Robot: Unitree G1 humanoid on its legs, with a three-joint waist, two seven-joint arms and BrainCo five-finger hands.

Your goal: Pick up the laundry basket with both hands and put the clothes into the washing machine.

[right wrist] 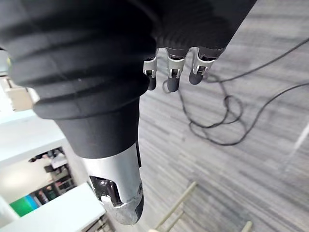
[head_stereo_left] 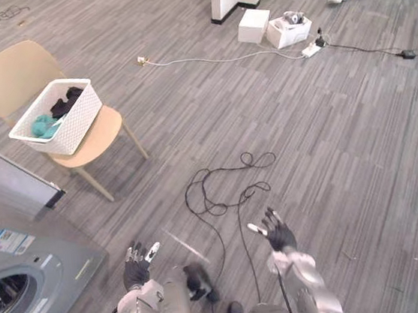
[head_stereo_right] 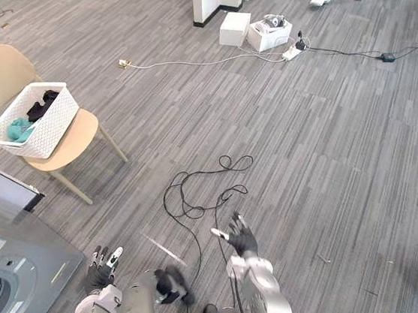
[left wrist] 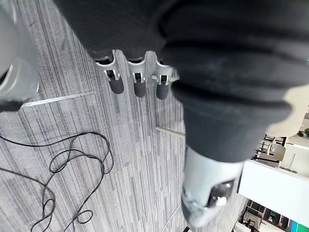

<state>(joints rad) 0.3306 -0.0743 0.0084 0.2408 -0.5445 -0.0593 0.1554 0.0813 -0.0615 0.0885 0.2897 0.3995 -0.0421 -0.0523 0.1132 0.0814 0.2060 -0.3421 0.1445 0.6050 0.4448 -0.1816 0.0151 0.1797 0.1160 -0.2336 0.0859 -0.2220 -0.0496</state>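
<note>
The washer (head_stereo_left: 48, 269) was cut off, its drum barely showing. The basket (head_stereo_left: 78, 120) of clothes (head_stereo_left: 44, 126) sat on a chair (head_stereo_left: 7, 77), well apart from the left hand (head_stereo_left: 136, 270) and right hand (head_stereo_left: 280, 234), both with straight fingers, empty.

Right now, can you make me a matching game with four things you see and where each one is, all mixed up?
Things
1. laundry basket
2. washing machine
3. teal cloth
4. white boxes

Places
A. on the floor, far ahead
B. on the tan chair
C. inside the basket
D. close by, on the robot's left

Pairs: 1-B, 2-D, 3-C, 4-A
</note>
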